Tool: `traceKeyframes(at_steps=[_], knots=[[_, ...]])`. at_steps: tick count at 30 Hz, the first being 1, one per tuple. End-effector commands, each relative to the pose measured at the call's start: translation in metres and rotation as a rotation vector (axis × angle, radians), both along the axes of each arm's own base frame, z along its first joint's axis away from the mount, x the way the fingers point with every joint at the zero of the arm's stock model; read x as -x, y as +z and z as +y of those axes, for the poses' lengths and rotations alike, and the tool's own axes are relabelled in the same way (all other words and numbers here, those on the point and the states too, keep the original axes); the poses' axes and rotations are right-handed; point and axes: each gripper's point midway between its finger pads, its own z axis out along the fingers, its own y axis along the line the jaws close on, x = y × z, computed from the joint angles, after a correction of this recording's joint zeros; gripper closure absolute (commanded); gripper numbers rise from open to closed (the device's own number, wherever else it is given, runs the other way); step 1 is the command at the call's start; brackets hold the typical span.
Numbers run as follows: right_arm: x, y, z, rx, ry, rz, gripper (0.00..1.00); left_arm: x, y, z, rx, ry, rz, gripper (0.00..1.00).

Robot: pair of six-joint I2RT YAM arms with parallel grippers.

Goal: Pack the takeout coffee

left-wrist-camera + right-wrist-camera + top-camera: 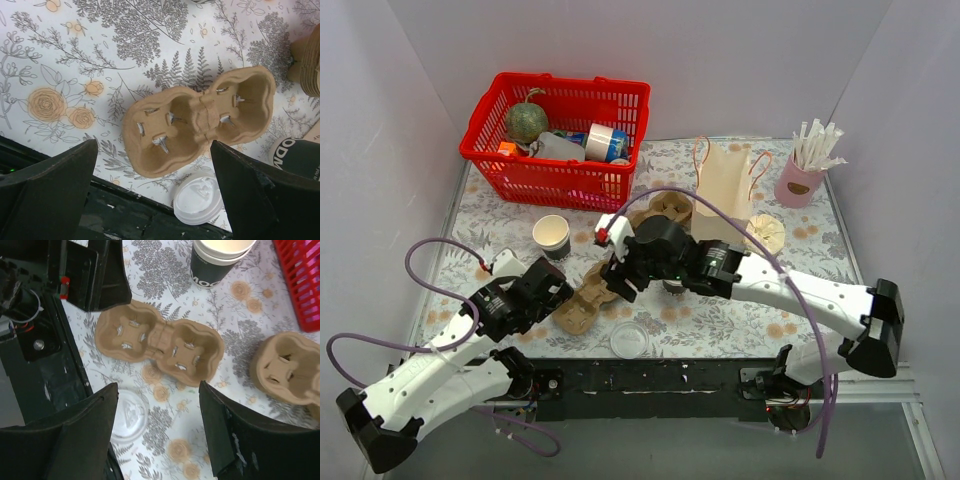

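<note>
Item: takeout coffee (551,236), upright on the bench (800,260), just in front of the red basket (560,125) and just beyond the two-cup pulp carrier (588,295), touched by neither arm. Hazards, as judged: the cup is uncapped and its lid (629,339) lies loose near the bench's front edge. A hard squeeze on the soft paper wall or a nudge from an arm could tip the cup, and a careless sweep could push the lid off the edge. Both pincers hang close together over the carrier, so a reach by either risks a clash of arms. The carrier looks light and may slide rather than accept a cup pressed into it. Left pincer (154,150): jaws spread wide, nothing between. Right pincer (159,386): jaws well apart, empty. Appearance of item: small paper cup, cream upper part, dark band round the lower half with pale lettering, rolled pale rim; whether it holds liquid cannot be told. Lid: round, white, plastic. The paper bag (723,190) stands upright further right.
</note>
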Motion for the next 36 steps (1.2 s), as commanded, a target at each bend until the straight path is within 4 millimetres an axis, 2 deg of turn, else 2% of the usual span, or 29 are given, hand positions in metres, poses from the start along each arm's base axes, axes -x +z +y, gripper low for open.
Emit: traceKeyframes(at_steps=[1, 2, 4, 5, 7, 8, 10, 11, 12, 13, 14, 17, 22, 30, 36], knots=[[-0.012, -0.01, 0.039, -0.102, -0.135, 0.067, 0.27, -0.006, 0.012, 0.01, 0.115, 0.246, -0.057, 0.02], [-0.015, -0.031, 0.047, -0.063, -0.148, 0.092, 0.27, -0.006, 0.014, 0.011, 0.121, 0.252, -0.063, 0.02], [-0.018, -0.046, 0.056, -0.049, -0.172, 0.123, 0.27, -0.005, 0.018, 0.014, 0.116, 0.258, -0.07, 0.02], [-0.02, -0.067, 0.06, -0.001, -0.18, 0.136, 0.27, -0.005, 0.021, 0.015, 0.118, 0.259, -0.076, 0.02], [-0.025, -0.081, 0.066, 0.025, -0.191, 0.137, 0.27, -0.003, 0.023, 0.019, 0.113, 0.263, -0.083, 0.02], [-0.028, -0.1, 0.07, 0.06, -0.198, 0.146, 0.27, -0.002, 0.024, 0.02, 0.117, 0.263, -0.086, 0.02], [-0.029, -0.111, 0.076, 0.086, -0.194, 0.159, 0.27, -0.002, 0.028, 0.021, 0.134, 0.264, -0.103, 0.02], [-0.029, -0.128, 0.079, 0.117, -0.195, 0.172, 0.27, -0.001, 0.026, 0.022, 0.136, 0.264, -0.107, 0.02], [-0.028, -0.134, 0.08, 0.136, -0.187, 0.184, 0.27, -0.002, 0.027, 0.021, 0.144, 0.259, -0.116, 0.02], [-0.027, -0.132, 0.086, 0.132, -0.176, 0.196, 0.27, -0.001, 0.027, 0.021, 0.147, 0.256, -0.116, 0.02], [-0.026, -0.143, 0.087, 0.159, -0.173, 0.208, 0.27, -0.001, 0.026, 0.021, 0.15, 0.257, -0.116, 0.02], [-0.026, -0.152, 0.093, 0.167, -0.163, 0.215, 0.26, -0.001, 0.026, 0.02, 0.153, 0.251, -0.115, 0.02], [-0.026, -0.154, 0.101, 0.144, -0.142, 0.218, 0.24, -0.001, 0.026, 0.02, 0.146, 0.246, -0.114, 0.02], [-0.029, -0.183, 0.107, 0.199, -0.164, 0.234, 0.23, -0.003, 0.033, 0.02, 0.159, 0.24, -0.14, 0.02], [-0.033, -0.189, 0.11, 0.202, -0.176, 0.21, 0.31, -0.004, 0.04, 0.018, 0.186, 0.215, -0.169, 0.02]])
